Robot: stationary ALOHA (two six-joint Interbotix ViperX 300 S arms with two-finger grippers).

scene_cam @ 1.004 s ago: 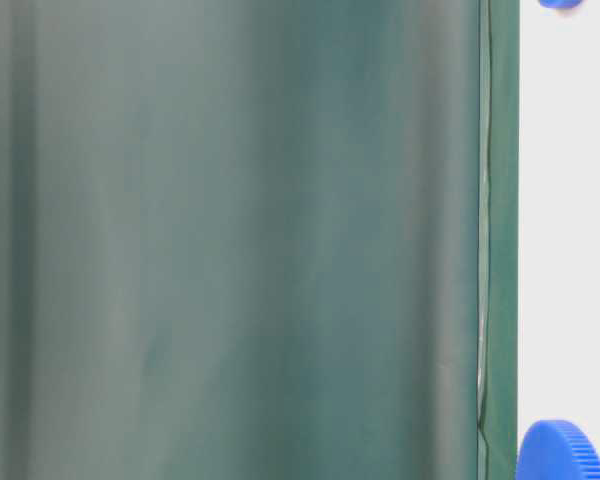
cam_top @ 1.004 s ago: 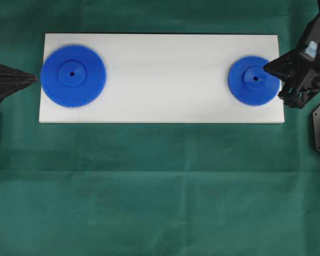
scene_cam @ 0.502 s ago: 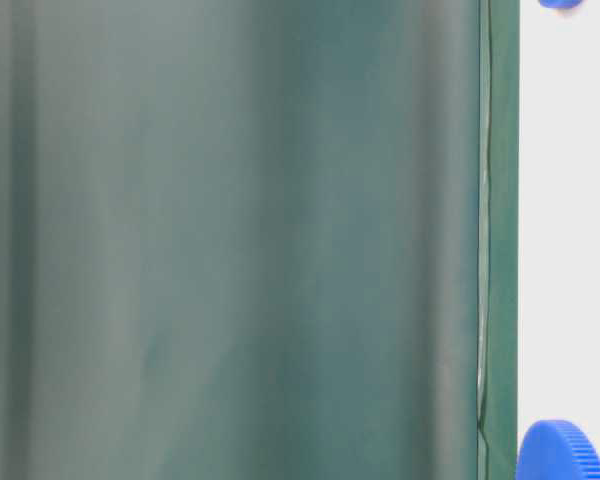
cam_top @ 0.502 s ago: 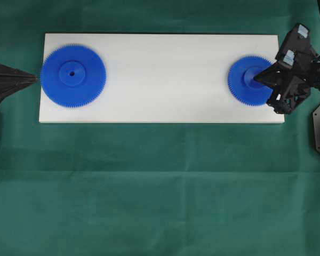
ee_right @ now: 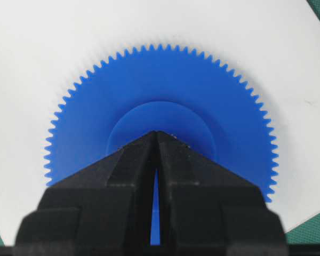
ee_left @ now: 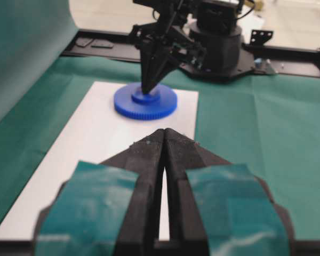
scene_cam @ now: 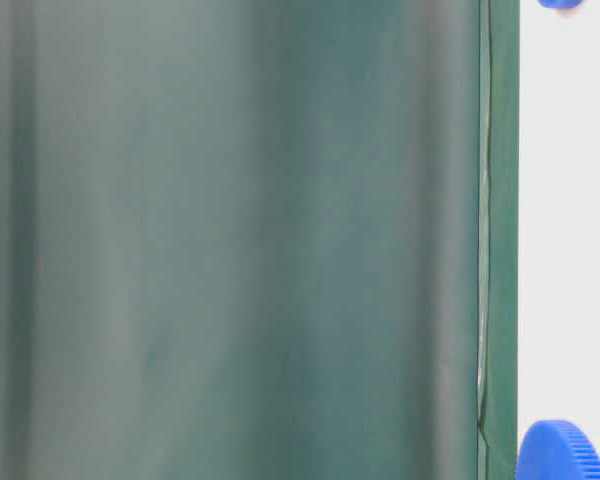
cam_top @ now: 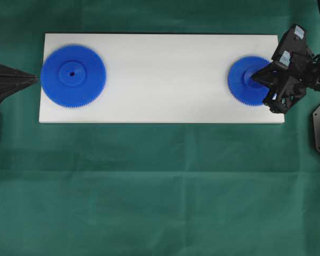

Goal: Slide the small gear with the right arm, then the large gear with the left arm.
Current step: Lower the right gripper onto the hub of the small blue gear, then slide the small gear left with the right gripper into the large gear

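Note:
The small gear (cam_top: 244,85) lies flat near the right end of the white board (cam_top: 165,80). My right gripper (cam_top: 254,79) is shut, and its joined tips rest on the gear's raised hub (ee_right: 160,114). In the right wrist view those tips (ee_right: 156,133) cover the centre hole of the small gear (ee_right: 160,74). The large gear (cam_top: 73,76) lies at the board's left end. My left gripper (cam_top: 35,79) is shut and points at its left rim from just off the board. From the left wrist view, the left gripper (ee_left: 164,131) faces the far small gear (ee_left: 145,102).
Green cloth (cam_top: 160,186) covers the table around the board, and the board's middle is bare between the two gears. The right arm's base (ee_left: 218,37) stands beyond the board's far end. A blue toothed rim (scene_cam: 560,455) shows at table level.
My right gripper has swung down and left, from the small gear's upper right rim onto its hub. Neither gear has shifted, and the left gripper has stayed still.

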